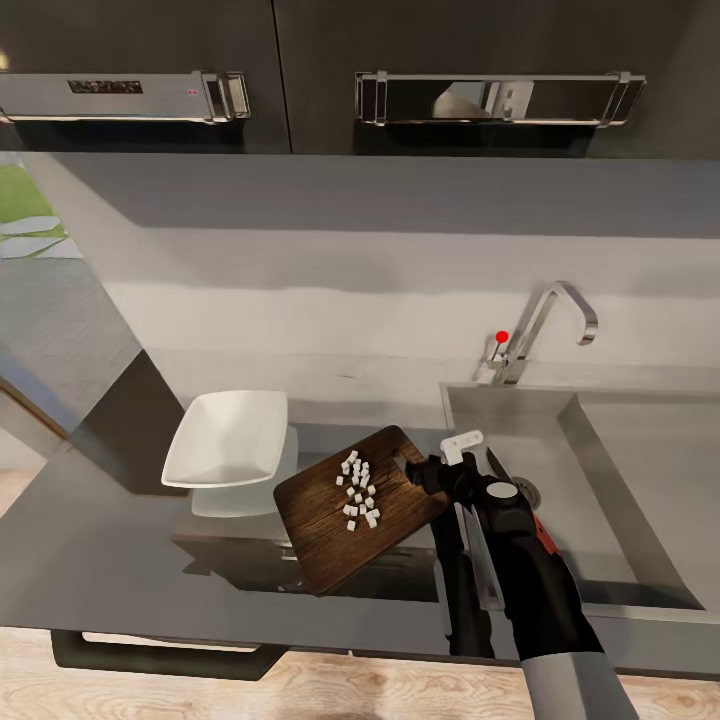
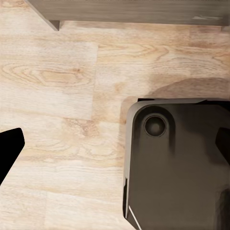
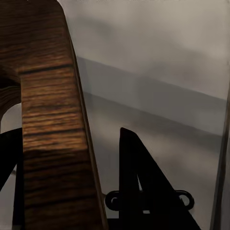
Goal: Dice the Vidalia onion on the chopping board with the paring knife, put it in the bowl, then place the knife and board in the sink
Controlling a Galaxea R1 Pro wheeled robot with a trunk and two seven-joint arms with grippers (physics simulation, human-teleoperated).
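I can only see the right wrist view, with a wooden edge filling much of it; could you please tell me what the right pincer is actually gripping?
Observer: In the head view, the right pincer grips the edge of the chopping board nearest the sink.
Operator: Thank you. Is the onion diced?
Observer: Yes, small white diced onion pieces lie on the board.
Operator: Where is the bowl, please?
Observer: The white bowl sits on the countertop just left of the board, and it looks empty.
Operator: And the left arm?
Observer: The left wrist view looks down at the wood floor.
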